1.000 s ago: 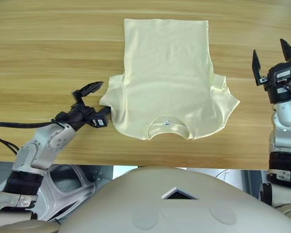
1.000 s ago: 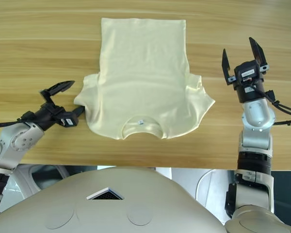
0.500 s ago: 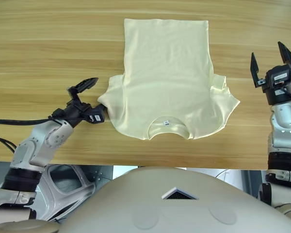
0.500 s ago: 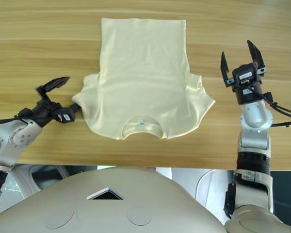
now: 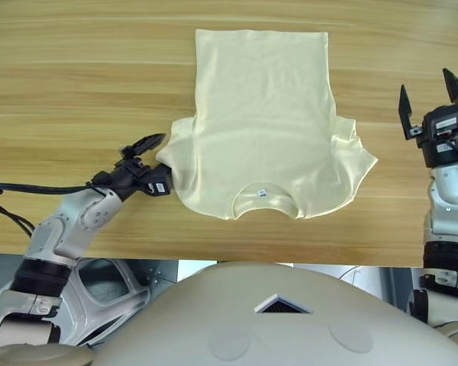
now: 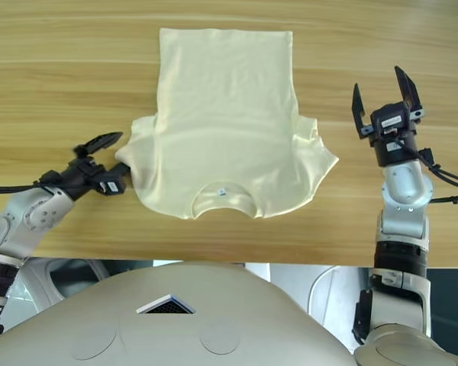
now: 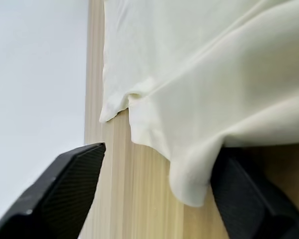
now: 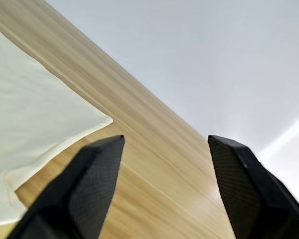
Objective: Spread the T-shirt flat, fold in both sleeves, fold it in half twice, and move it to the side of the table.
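Note:
A pale yellow T-shirt (image 5: 263, 126) lies on the wooden table (image 5: 76, 76), collar toward me and hem at the far side. Both sleeves stick out to the sides of the body. My left gripper (image 5: 154, 164) is closing at the left sleeve (image 7: 199, 149). The sleeve's edge hangs between its fingers and drapes over one fingertip (image 7: 244, 194). My right gripper (image 5: 427, 95) is open and empty, held level above the table to the right of the right sleeve (image 5: 355, 156). A corner of the T-shirt (image 8: 30, 99) lies beyond its fingers (image 8: 84, 189) in the right wrist view.
Bare wood stretches to the left and right of the shirt. The table's near edge (image 5: 214, 258) runs just below the collar. A black cable (image 5: 30, 187) trails from my left arm across the table's left side.
My left gripper drew back to the left, then came right again to the left sleeve, starting to close. My right gripper shifted slightly. The shirt has not moved.

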### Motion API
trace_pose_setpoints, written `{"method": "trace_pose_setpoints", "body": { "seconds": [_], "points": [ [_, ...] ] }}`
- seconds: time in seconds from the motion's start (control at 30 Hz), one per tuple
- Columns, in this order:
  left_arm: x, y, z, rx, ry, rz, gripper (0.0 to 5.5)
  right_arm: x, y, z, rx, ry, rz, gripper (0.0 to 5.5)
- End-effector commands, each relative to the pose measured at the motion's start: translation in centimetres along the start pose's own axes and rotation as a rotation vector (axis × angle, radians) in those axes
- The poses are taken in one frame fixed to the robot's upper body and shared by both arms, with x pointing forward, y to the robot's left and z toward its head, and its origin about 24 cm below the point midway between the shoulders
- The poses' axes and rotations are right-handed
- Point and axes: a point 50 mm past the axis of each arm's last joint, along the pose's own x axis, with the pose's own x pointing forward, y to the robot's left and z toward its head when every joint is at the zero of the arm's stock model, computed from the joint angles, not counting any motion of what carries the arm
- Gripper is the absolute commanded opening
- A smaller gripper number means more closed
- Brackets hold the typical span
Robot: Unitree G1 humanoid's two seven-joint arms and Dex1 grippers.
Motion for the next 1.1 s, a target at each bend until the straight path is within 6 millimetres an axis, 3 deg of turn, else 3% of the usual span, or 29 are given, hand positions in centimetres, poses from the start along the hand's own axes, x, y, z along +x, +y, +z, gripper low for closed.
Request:
{"method": "trace_pose_setpoints", "body": {
  "seconds": [0.03, 0.37, 0.77, 1.1],
  "points": [
    [-0.4, -3.3, -0.9, -0.024, 0.080, -0.169, 2.94, -0.5, -0.3, -0.2, 0.006, 0.004, -0.024, 3.09],
    [-0.1, -3.2, -0.9, -0.015, 0.070, -0.178, 1.29, -1.2, -0.6, -0.4, 0.009, 0.014, -0.048, 3.09],
    [0.0, -3.1, -0.7, -0.075, 0.087, -0.113, 0.05, -1.8, -0.9, -0.6, 0.016, 0.024, -0.068, 3.09],
    [0.3, -3.2, 0.1, -0.106, 0.047, -0.076, 0.00, -1.6, -0.7, -0.5, 0.021, 0.018, -0.057, 3.09]
  ]
}}
